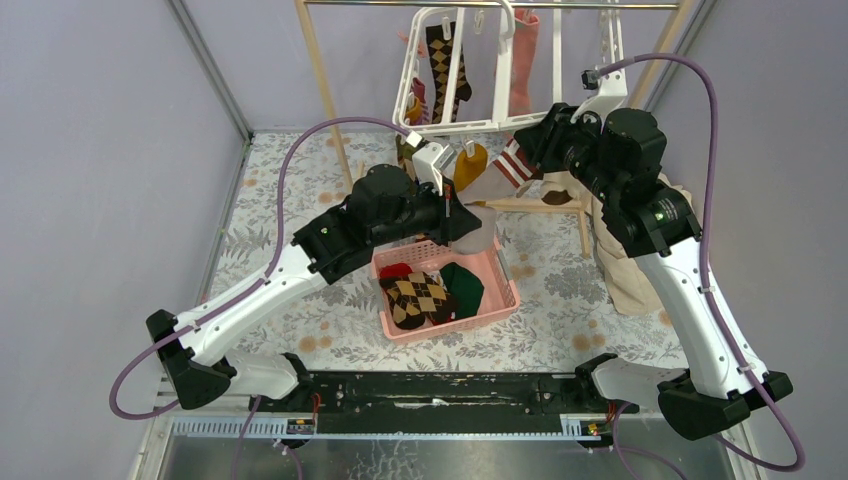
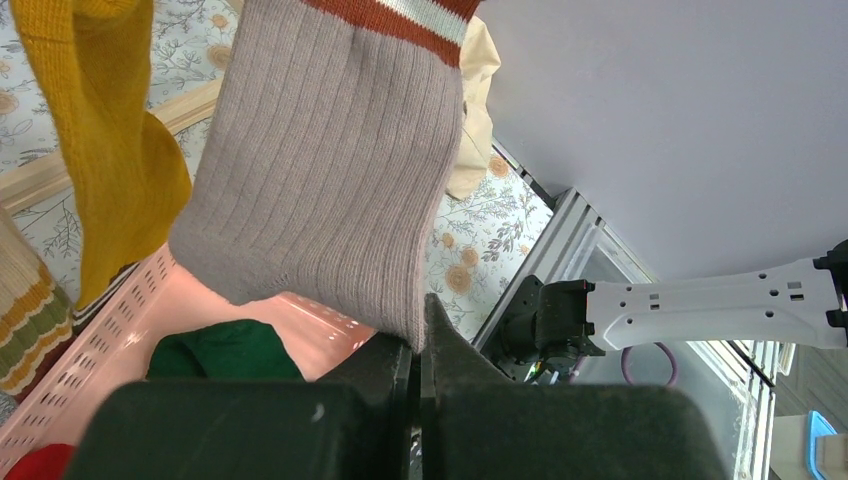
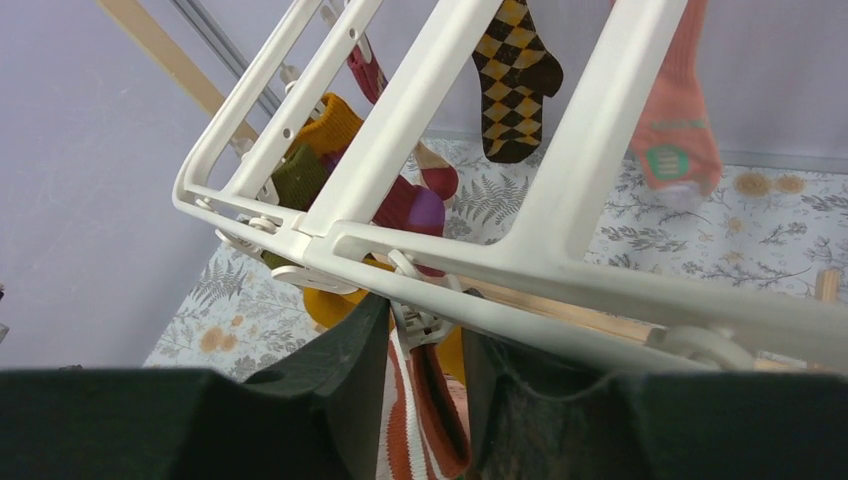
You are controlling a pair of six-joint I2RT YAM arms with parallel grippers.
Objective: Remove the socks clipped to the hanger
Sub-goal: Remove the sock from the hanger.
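Your left gripper (image 2: 420, 330) is clamped on the grey sock (image 2: 330, 160); pull gently. Your right gripper (image 3: 425, 360) (jaws apart) straddles its clip (image 3: 415, 318): squeeze squarely, clear of the hanger (image 3: 560, 200).

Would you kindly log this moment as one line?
left gripper: shut on grey striped-cuff sock | right gripper: open, straddling its clip on white hanger | pink basket: socks inside | sock not yet unclipped

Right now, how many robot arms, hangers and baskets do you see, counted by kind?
Robot arms: 2 (left arm, right arm)
White hanger: 1
Pink basket: 1
Total: 4
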